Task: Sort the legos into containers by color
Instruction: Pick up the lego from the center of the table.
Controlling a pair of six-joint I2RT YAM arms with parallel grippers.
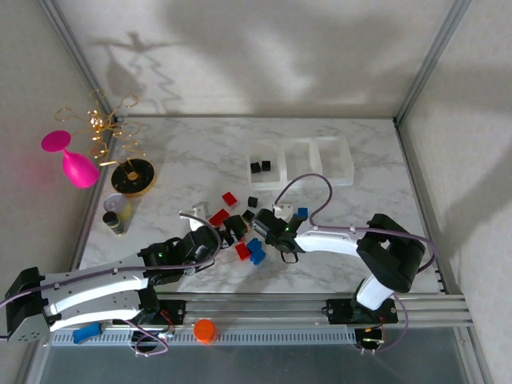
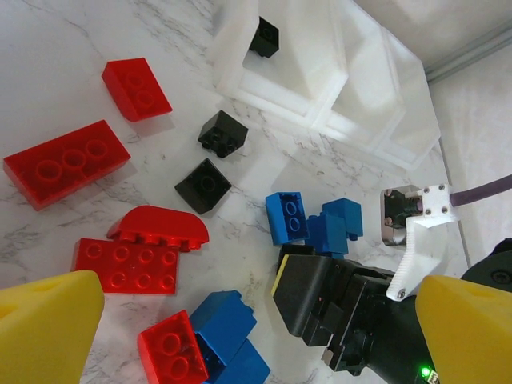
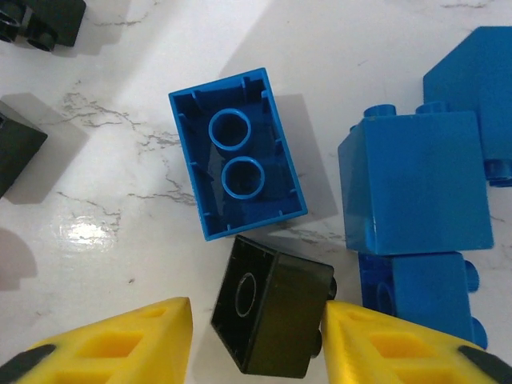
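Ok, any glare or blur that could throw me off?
Right wrist: sharp; one glare patch on the marble left of the black brick, which reads fine. Left wrist: red bricks crisp, near yellow fingertips look softer. Top external: even light, soft shadows on the back wall.

1. Table (image 1: 200,152): white marble-pattern top with grey veining and a glossy finish.
2. Back wall (image 1: 320,48), behind the table's far edge: pale, finely textured, plain.
3. Left wall (image 1: 28,88) and right wall (image 1: 472,128), flanking the table: same pale finish.
4. Posts (image 1: 76,56): grey metal, slanting up from the table's two far corners along the wall joints.
5. Rail (image 1: 280,304): slotted aluminium, running along the table's near edge.
6. Light: broad soft shadows (image 1: 264,64) lie on the back wall above the table. A bright glare patch (image 3: 84,232) sits on the table in the right wrist view.
7. Grey surface (image 1: 240,364) beyond the table's near edge, below the rail: material not determinable.
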